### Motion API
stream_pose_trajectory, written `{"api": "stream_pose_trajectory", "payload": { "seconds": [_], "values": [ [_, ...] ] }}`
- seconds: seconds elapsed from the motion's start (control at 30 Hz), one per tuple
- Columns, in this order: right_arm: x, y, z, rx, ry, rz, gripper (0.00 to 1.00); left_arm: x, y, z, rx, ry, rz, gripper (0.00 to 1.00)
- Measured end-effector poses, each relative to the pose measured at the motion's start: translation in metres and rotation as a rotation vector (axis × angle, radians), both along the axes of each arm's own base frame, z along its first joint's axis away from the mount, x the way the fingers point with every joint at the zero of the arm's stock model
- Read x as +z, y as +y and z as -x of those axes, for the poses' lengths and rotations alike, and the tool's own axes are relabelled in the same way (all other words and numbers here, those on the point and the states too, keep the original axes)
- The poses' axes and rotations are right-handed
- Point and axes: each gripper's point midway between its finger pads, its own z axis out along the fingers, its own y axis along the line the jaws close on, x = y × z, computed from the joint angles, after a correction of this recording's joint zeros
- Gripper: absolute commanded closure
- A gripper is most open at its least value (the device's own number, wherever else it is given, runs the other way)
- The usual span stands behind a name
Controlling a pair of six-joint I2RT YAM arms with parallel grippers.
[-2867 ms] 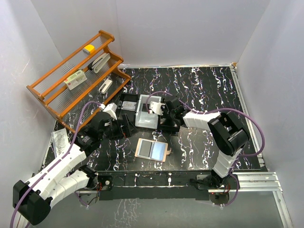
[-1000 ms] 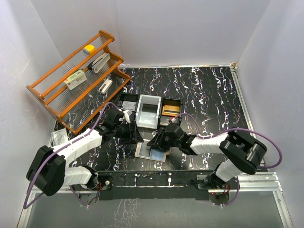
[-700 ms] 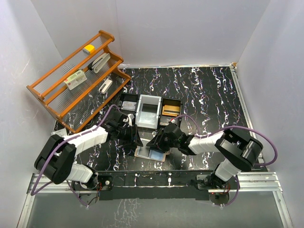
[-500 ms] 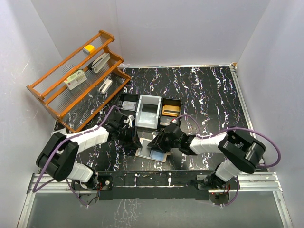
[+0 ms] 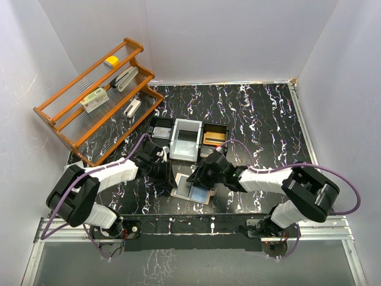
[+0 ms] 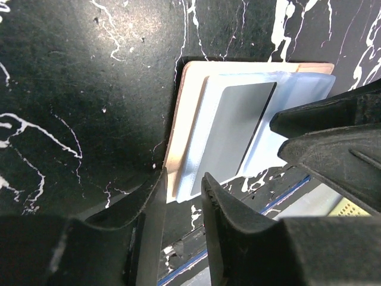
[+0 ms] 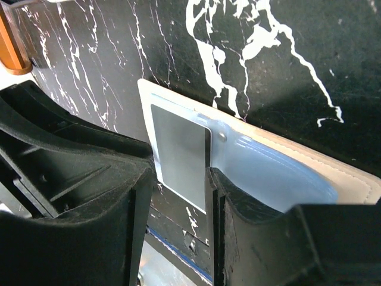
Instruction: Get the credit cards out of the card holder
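Observation:
The card holder (image 5: 194, 194) lies open and flat near the table's front edge. Its beige leather rim (image 6: 183, 101) frames clear sleeves, with a blue-grey credit card (image 6: 238, 134) in one. My left gripper (image 6: 181, 187) stands over the holder's near left corner, jaws narrowly open with that corner in the gap. My right gripper (image 7: 180, 179) comes in from the other side, open, one finger on each side of the same card (image 7: 178, 149). In the top view the left gripper (image 5: 170, 176) and right gripper (image 5: 199, 178) face each other over the holder. Orange-brown cards (image 5: 214, 138) lie in the tray.
A black-and-grey three-compartment tray (image 5: 186, 128) stands just behind the holder. A wooden rack (image 5: 65, 122) with a white labelled box (image 5: 94, 100) and small items fills the back left. A clear bag (image 5: 74, 174) lies at the left edge. The table's front rail runs close below the holder.
The left gripper has narrowed and slid right onto the holder's left corner. The right gripper has stayed at the holder. About three seconds ago both arms were back at the tray.

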Motion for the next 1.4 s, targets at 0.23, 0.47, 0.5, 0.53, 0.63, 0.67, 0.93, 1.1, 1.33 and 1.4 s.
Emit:
{"api": "stream_pose_trajectory", "payload": {
  "seconds": [0.23, 0.47, 0.5, 0.53, 0.63, 0.67, 0.93, 1.1, 1.33, 1.4],
  "values": [
    [-0.006, -0.002, 0.001, 0.005, 0.008, 0.026, 0.65, 0.018, -0.004, -0.006, -0.009, -0.077, 0.02, 0.69],
    [-0.011, 0.001, 0.001, 0.003, 0.019, 0.005, 0.68, 0.019, -0.02, 0.0, -0.076, -0.093, 0.06, 0.79],
    [-0.011, 0.002, 0.001, 0.003, 0.018, -0.001, 0.69, 0.014, -0.021, 0.002, -0.08, -0.079, 0.05, 0.8],
    [-0.011, 0.002, 0.001, 0.004, 0.018, -0.006, 0.69, 0.008, -0.02, 0.004, -0.082, -0.063, 0.034, 0.82],
    [-0.012, 0.003, 0.002, -0.001, 0.019, -0.021, 0.7, 0.0, -0.021, 0.009, -0.078, -0.024, 0.022, 0.84],
    [-0.012, 0.003, 0.002, -0.004, 0.02, -0.025, 0.7, 0.0, -0.021, 0.009, -0.075, -0.021, 0.02, 0.84],
    [-0.013, 0.005, 0.004, 0.006, 0.027, -0.043, 0.72, 0.0, -0.02, 0.009, -0.062, -0.016, 0.016, 0.84],
    [-0.013, 0.007, 0.003, 0.01, 0.028, -0.048, 0.72, 0.002, -0.015, 0.007, -0.052, -0.044, -0.012, 0.77],
    [-0.013, 0.006, 0.003, 0.008, 0.027, -0.045, 0.72, 0.001, -0.002, -0.001, -0.029, -0.099, -0.091, 0.78],
    [-0.013, 0.006, 0.003, 0.008, 0.027, -0.045, 0.72, -0.002, -0.002, 0.0, -0.032, -0.091, -0.094, 0.81]
  ]
}}
